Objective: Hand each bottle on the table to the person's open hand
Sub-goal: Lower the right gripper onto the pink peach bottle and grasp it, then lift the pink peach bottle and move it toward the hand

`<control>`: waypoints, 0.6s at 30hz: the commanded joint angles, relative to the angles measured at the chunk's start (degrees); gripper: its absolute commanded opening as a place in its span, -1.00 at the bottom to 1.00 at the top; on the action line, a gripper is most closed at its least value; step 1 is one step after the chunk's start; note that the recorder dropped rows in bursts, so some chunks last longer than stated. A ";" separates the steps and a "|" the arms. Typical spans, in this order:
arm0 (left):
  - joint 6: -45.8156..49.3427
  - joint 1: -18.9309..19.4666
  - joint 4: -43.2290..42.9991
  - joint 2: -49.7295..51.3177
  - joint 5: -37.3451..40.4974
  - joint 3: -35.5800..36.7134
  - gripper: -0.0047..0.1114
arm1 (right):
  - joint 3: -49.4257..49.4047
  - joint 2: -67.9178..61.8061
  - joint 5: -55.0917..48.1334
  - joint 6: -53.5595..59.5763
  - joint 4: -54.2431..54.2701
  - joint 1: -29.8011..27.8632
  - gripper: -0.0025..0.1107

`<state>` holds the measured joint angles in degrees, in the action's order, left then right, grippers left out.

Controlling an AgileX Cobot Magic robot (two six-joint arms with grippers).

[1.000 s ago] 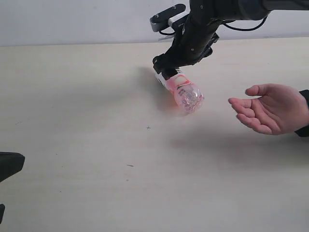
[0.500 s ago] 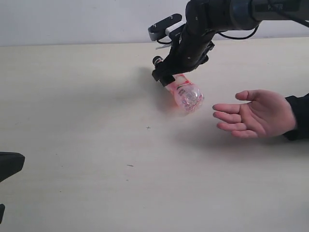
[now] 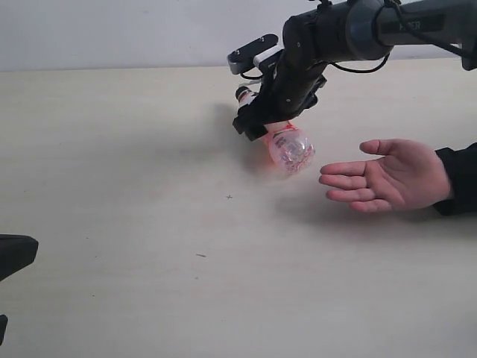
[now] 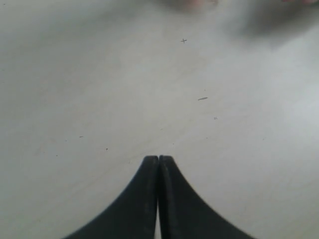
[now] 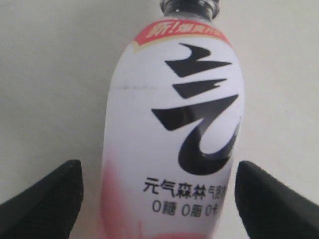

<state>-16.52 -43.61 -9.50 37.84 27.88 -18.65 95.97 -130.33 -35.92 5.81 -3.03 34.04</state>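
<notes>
Nearest you, the L end effector [image 4: 158,164] is sitting clenched, fingers pressed flat together, over the worktop [image 3: 112,186]. Further in, on the R side, the person's hand [image 3: 387,179] is lying open just above the worktop, fingers pointing at the pink bottle [image 3: 289,148]. The bottle is lying on the worktop near those fingertips, not touching. Farthest back, the R end effector [image 3: 262,125] is open around that bottle's upper body, not yet gripping it.

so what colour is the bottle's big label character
Black on white bottle label, best in right wrist view.
</notes>
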 commanded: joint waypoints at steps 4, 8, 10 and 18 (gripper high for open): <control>-0.19 -0.31 -0.38 -0.50 -0.16 0.20 -0.88 | 0.48 -0.84 0.88 -0.02 0.17 -0.19 0.35; -0.19 -0.31 -0.38 -0.50 -0.16 0.20 -0.88 | 0.48 -0.84 0.88 -0.02 0.17 -0.19 0.25; -0.19 -0.31 -0.38 -0.50 -0.16 0.20 -0.88 | 0.48 -0.84 0.88 -0.02 0.17 -0.19 0.17; -0.19 -0.31 -0.38 -0.50 -0.16 0.20 -0.88 | 0.48 -0.73 1.24 0.08 0.17 -0.19 -0.76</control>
<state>-16.52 -43.61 -9.50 37.84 27.88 -18.65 96.06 -131.11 -35.31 5.71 -2.77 34.04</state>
